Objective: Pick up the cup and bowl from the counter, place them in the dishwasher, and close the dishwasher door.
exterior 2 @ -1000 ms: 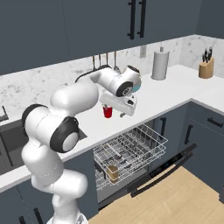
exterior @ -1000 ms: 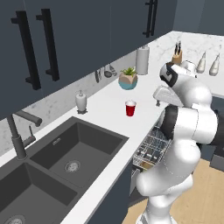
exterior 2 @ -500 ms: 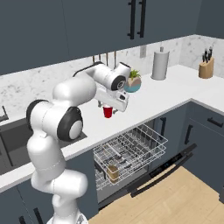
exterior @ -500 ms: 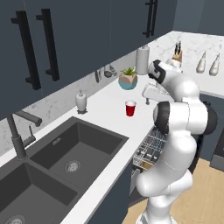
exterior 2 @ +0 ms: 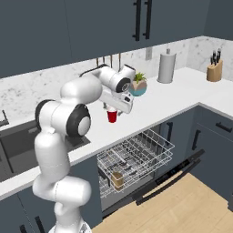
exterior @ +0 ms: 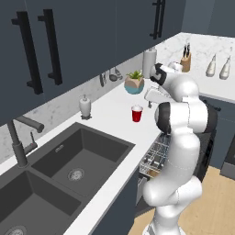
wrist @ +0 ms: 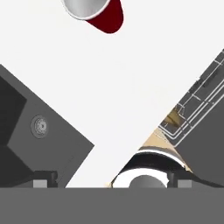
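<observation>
small red tapered cup with a white rim (exterior: 137, 113) stands upright on the long white marble-look counter (exterior: 108, 120), between the dark double sink (exterior: 59, 170) and the teal-and-tan plant pot holding a small green plant (exterior: 134, 82); the pot sits nearer the wall, apart from the cup. in the right base view the same cup (exterior 2: 112, 114) shows just below the robot's hand, around the middle of the counter's depth. the two-finger gripper (exterior: 150, 102) hangs over the counter beside the cup, not touching it, its fingers spread wide with nothing between them. from the hand view the cup (wrist: 97, 12) lies at the top edge, white rim and red wall showing, with bare white counter (wrist: 109, 83) between it and the finger tips. under the counter the dishwasher (exterior 2: 136, 159) stands open, its grey-white wire rack (exterior 2: 133, 154) pulled out, and a small tan object (exterior 2: 118, 180) sits low inside it; what it is cannot be told. the dark slate-blue dishwasher door with a black bar handle (exterior 2: 167, 179) is folded down toward the wooden floor (exterior 2: 182, 207). farther along the wall stand a grey paper-towel roll (exterior 2: 166, 67) and a wooden knife block (exterior 2: 214, 69), and a white soap dispenser (exterior: 85, 106) sits behind the sink near a dark tap (exterior: 18, 142).
</observation>
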You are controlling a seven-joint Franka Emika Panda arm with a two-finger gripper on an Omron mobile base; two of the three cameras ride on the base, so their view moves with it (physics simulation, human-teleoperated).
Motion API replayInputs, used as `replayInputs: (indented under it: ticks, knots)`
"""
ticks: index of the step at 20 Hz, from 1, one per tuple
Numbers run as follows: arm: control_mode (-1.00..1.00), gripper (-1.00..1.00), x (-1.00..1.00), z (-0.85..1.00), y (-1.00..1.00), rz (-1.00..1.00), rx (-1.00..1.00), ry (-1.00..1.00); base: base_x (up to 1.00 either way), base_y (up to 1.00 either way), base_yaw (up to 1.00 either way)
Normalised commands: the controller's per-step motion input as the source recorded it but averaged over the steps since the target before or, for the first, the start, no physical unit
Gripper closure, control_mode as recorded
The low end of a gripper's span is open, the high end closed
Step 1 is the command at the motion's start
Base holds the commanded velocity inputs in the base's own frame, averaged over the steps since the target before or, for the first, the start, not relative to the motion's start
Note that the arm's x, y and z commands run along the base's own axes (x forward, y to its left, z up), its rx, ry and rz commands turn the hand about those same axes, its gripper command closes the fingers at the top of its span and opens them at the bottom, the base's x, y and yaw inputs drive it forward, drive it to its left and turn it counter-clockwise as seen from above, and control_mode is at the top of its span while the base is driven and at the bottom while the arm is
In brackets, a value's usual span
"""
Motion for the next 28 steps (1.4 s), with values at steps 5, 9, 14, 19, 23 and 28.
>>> replayInputs:
  ticks: [5, 9, 14, 19, 23, 28]
  knots:
    - [-1.0, -1.0, 0.51, -0.07, 0.08, 0.0, 0.0, -0.01, 0.0, 0.0, 0.0]
    - [-1.0, -1.0, 0.44, -0.22, 0.19, 0.0, 0.0, 0.0, 0.0, 0.0, 0.0]
    - [-1.0, -1.0, 0.48, -0.31, 0.09, 0.0, 0.0, 0.0, 0.0, 0.0, 0.0]
    - [-1.0, -1.0, 0.51, -0.3, 0.06, 0.0, 0.0, 0.0, 0.0, 0.0, 0.0]
    - [-1.0, -1.0, 0.55, -0.29, 0.06, 0.0, 0.0, 0.0, 0.0, 0.0, 0.0]
    - [-1.0, -1.0, 0.41, -0.25, 0.01, 0.0, 0.0, 0.0, 0.0, 0.0, 0.0]
